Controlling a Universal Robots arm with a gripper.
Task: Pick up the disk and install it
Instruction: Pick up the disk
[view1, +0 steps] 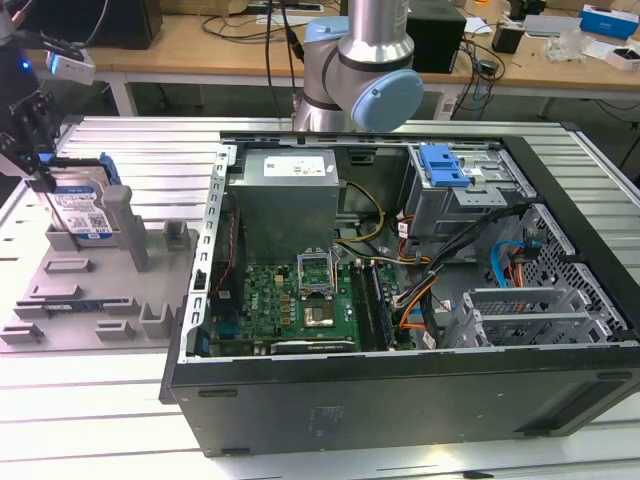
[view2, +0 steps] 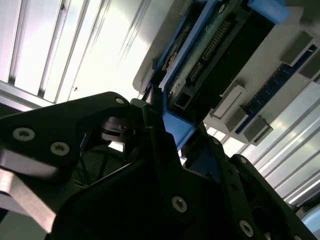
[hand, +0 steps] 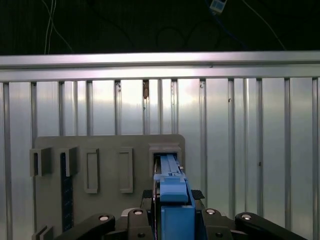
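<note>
Over grey plastic rack (view1: 100, 300), fingers (view2: 157, 135) seemingly clamping blue-framed disk (view1: 80, 208)

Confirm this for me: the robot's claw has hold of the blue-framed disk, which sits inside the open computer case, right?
Not quite. The gripper does hold the disk, but the disk stands on edge in the grey holder tray outside the computer case, toward the exterior view's left. The exterior view shows this.
</note>
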